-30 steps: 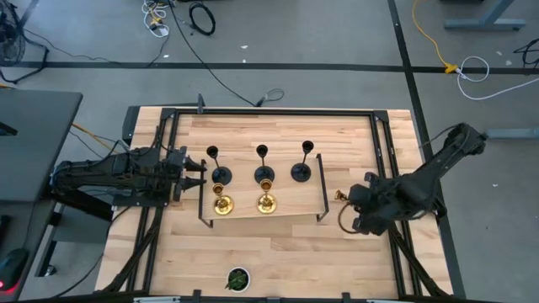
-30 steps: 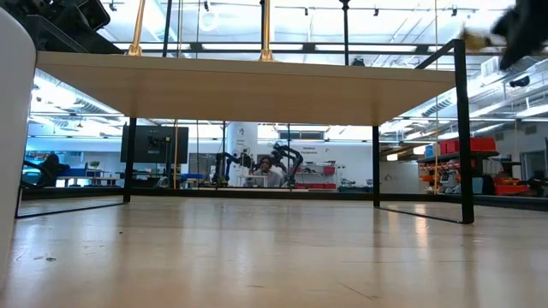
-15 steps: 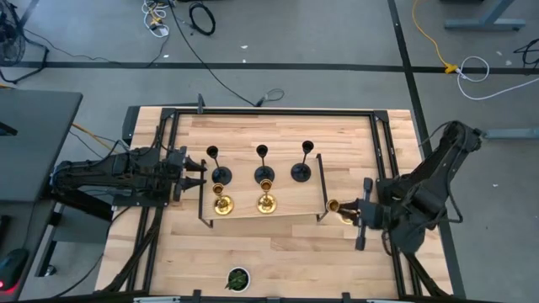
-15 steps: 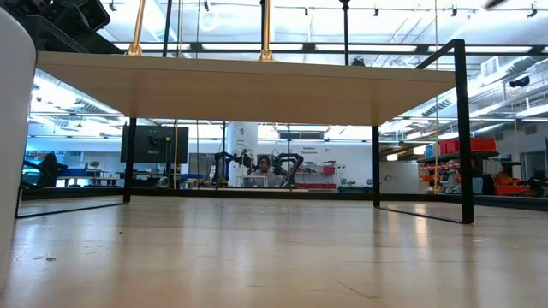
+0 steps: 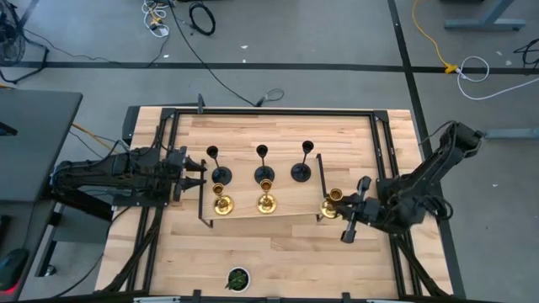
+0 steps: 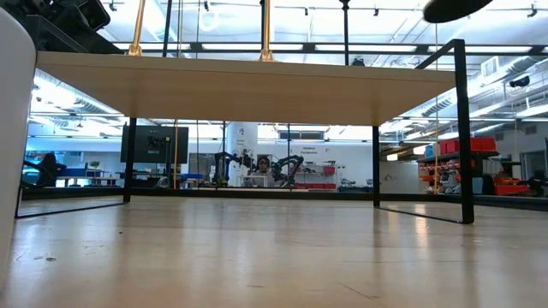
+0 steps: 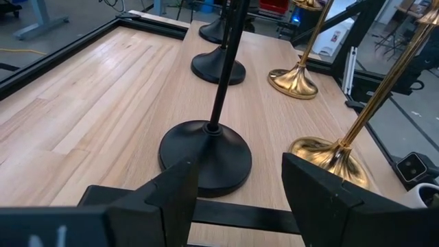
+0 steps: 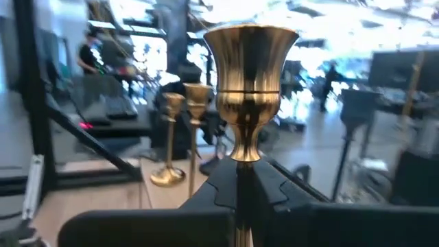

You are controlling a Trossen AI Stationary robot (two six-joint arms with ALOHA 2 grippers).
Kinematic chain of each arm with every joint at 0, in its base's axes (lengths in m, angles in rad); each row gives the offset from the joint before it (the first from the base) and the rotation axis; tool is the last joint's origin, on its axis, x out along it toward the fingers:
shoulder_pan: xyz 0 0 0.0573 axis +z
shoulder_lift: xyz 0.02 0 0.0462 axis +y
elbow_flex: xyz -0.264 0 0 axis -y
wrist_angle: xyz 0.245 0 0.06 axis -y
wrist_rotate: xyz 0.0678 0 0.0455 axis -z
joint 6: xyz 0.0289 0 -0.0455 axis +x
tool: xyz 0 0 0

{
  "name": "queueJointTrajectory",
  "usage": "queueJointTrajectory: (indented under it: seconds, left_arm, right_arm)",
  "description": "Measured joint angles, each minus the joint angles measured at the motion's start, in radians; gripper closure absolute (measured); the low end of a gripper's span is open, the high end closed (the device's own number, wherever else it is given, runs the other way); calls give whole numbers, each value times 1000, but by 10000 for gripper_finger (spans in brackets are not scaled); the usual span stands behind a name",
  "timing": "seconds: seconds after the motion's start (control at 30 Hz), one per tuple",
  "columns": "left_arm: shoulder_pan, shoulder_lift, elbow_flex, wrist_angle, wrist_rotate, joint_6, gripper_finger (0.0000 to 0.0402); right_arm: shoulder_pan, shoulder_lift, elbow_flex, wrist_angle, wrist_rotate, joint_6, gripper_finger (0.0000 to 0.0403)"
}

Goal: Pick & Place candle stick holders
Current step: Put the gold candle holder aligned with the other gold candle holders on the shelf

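my right end effector [image 5: 345, 212] is clamped on the third gold holder [image 5: 332, 200], upright by its stem, just off the shelf's [image 5: 290, 208] right edge. the vacant spot lies leftward, beside the second gold holder [image 5: 266, 200]. the left end effector [image 5: 200, 172] waits, fingers apart.

In the right wrist view the held gold holder [image 8: 248, 89] shows only its cup and upper stem; the lower stem and base are hidden between the right gripper's [image 8: 240, 189] dark fingers. In the low view the raised shelf [image 6: 244, 84] hides the bases standing on it, so only two gold stems [image 6: 266, 30] and black ones rise above it, cut off by the picture's top edge. In the left wrist view the nearest black holder [image 7: 206, 145] loses its cup at the top edge.
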Motion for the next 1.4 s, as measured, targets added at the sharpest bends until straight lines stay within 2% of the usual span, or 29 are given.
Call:
queueJointTrajectory:
  seconds: [0.17, 0.27, 0.43, 0.77, 1.13, 1.4]
  left_arm:
    - [0, 0, 0, 0, 0, 0, 191]
    - [0, 0, 0, 0, 0, 0, 191]
    - [0, 0, 0, 0, 0, 0, 191]
    - [0, 0, 0, 0, 0, 1, 191]
    - [0, 0, 0, -2, 0, 0, 191]
    - [0, 0, 0, -2, 0, 0, 191]
  right_arm:
    - [-75, 47, -86, 290, -173, -90, 399]
    - [-118, 81, -88, 355, -219, -131, 399]
    - [-186, 122, -69, 396, -355, -128, 399]
    - [-276, 237, -68, 428, -397, -95, 399]
    - [-288, 290, -94, 432, -380, -55, 399]
    - [-311, 290, -198, 601, -421, 1, 399]
